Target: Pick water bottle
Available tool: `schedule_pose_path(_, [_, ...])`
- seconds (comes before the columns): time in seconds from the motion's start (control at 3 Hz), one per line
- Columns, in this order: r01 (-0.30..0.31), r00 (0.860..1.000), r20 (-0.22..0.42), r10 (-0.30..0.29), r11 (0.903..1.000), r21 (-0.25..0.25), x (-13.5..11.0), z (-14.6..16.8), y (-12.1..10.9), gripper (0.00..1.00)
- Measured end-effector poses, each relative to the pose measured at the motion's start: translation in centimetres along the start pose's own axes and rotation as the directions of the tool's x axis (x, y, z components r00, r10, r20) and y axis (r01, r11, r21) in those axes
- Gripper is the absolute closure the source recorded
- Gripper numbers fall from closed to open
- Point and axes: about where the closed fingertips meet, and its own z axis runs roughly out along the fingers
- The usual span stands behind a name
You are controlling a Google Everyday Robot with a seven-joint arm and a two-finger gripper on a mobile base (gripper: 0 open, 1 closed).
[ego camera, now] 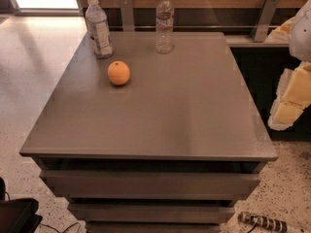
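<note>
The water bottle (164, 24), slim, clear and ribbed with a white cap and a narrow dark reddish label band, stands upright near the far edge of the grey table (160, 115), about mid-width. My gripper (290, 100), white and pale yellow, hangs at the right edge of the view, beyond the table's right side and well apart from the bottle. It holds nothing that I can see.
A wider bottle (98, 28) with a large white-and-blue label stands at the far left corner. An orange (119, 73) lies in front of it. A wooden wall with metal brackets (263, 17) runs behind the table. A dark object (17, 215) sits on the floor at lower left.
</note>
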Motion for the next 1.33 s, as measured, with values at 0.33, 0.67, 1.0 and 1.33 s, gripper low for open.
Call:
schedule_pose_path(0.33, [0.000,1.000,0.000,0.000,1.0000,0.000,0.0,0.0,0.0,0.00])
schedule_pose_path(0.67, [-0.032,0.999,0.041,0.030,0.9984,0.046,0.2,-0.4,-2.2,0.00])
schedule_pose_path(1.0, [-0.143,0.982,0.136,0.131,0.9864,0.082,0.7,0.0,-3.1,0.00])
schedule_pose_path(1.33, [-0.296,0.917,0.298,0.267,0.9533,0.059,0.3,2.1,-2.3,0.00])
